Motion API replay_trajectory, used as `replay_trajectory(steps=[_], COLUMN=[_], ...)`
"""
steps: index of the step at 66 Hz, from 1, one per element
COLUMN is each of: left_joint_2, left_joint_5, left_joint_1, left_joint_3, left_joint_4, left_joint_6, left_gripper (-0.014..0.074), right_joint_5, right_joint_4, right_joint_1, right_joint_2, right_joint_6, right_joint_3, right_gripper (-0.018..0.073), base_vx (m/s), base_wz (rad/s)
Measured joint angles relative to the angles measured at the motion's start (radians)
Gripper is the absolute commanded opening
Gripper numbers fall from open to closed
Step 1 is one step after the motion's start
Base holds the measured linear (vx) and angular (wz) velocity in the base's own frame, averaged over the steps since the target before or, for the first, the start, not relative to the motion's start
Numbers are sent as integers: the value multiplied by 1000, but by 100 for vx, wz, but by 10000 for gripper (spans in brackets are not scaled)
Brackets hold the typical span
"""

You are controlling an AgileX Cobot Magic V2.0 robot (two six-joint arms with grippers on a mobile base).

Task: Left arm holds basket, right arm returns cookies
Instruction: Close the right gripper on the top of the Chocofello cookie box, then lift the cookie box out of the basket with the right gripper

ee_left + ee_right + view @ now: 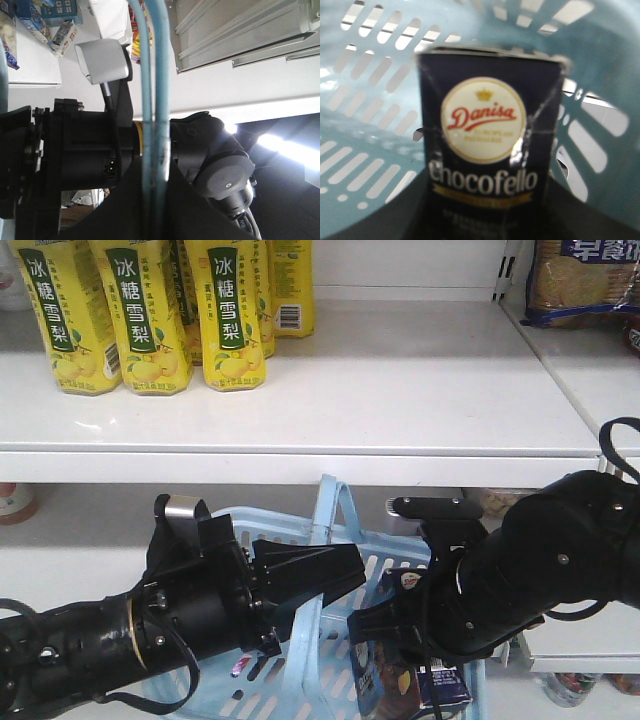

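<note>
Currently the cookies [490, 135], a light, crushable carton, are standing mid-frame in the basket [365, 100], inviting a gentle side pinch. The left end effector [305, 580] is clenching the basket; for the right end effector [395, 625] I cannot tell.

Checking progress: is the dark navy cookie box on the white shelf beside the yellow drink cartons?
No, the dark navy cookie box sits inside the light blue slotted plastic basket.
</note>
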Motion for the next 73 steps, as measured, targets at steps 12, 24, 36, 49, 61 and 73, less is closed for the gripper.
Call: replay_trajectory(steps=[12,24,36,49,61,73], left_joint_2=[0,0,0,-2,-2,-2], left_joint_5=[-3,-7,-12,-16,-16,-16], left_joint_1=[0,0,0,0,0,0], left_joint_3=[0,0,0,0,0,0], left_joint_4=[-2,-6,-12,-16,-18,-18], left_joint_6=[0,-1,-2,-2,-2,-2], left_gripper=[-3,-3,-3,-3,-3,-3], right_joint_5=[-1,-1,-2,3,25,33], right_joint_4=[-2,-3,-3,1,8,15], right_joint_1=[0,0,0,0,0,0], right_joint_2=[-16,-39,-71,-132,-198,-262], right_joint_6=[0,-3,-3,-3,-3,-3], right_joint_3=[1,1,1,2,2,2], right_gripper=[-12,-11,-11,-10,-7,-6], base_vx=[0,0,0,0,0,0], base_wz=[0,0,0,0,0,0])
